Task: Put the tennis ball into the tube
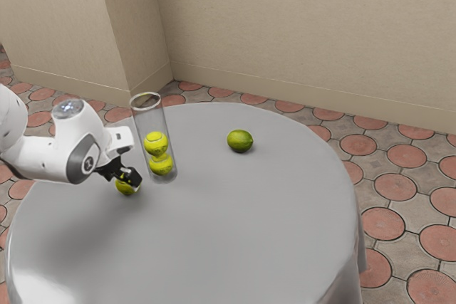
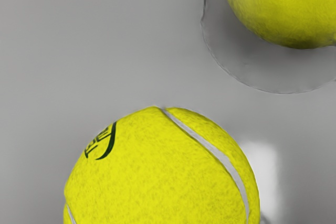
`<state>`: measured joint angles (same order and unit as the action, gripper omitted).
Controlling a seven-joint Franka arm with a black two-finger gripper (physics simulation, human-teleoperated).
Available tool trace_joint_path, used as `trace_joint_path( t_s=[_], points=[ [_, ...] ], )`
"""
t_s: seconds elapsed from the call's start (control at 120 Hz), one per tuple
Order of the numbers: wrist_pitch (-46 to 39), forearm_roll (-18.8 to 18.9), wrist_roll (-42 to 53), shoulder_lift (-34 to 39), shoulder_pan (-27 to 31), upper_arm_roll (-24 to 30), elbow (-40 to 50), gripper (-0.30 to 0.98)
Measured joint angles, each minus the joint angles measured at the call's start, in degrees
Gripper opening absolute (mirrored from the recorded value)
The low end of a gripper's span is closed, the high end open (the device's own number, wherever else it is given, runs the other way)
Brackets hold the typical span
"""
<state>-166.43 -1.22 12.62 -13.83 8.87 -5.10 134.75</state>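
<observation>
Your jaws are at the tennis ball [image 1: 124,189], toward the surface's [image 1: 214,233] edge on the exterior view's left — whether they're clenched on it, you cannot tell; the ball is outside the clear tube [image 1: 148,120], which holds two other balls [image 1: 156,144] — just beside it.

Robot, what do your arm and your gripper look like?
My arm is mostly shiny white, with smooth, rounded parts. It has a dark grey band with a small pale mark, and a round greyish cap. My gripper is black and more angular.
</observation>
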Motion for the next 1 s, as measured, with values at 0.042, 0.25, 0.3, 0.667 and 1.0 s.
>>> trace_joint_path(
  t_s=[0.042,0.25,0.3,0.667,1.0],
  points=[
    [-0.4,0.0,0.1,-0.6,0.0,0.0,-0.4,0.69],
    [-1.9,-0.2,0.4,-2.3,-0.1,0.0,-1.4,0.61],
    [-2.1,-0.2,0.4,-2.5,-0.1,0.0,-1.5,0.58],
    [-2.5,-0.1,0.7,-1.9,-0.1,0.0,-1.9,0.44],
    [3.2,-0.1,0.7,10.5,-0.1,0.3,2.1,0.38]
  ],
)
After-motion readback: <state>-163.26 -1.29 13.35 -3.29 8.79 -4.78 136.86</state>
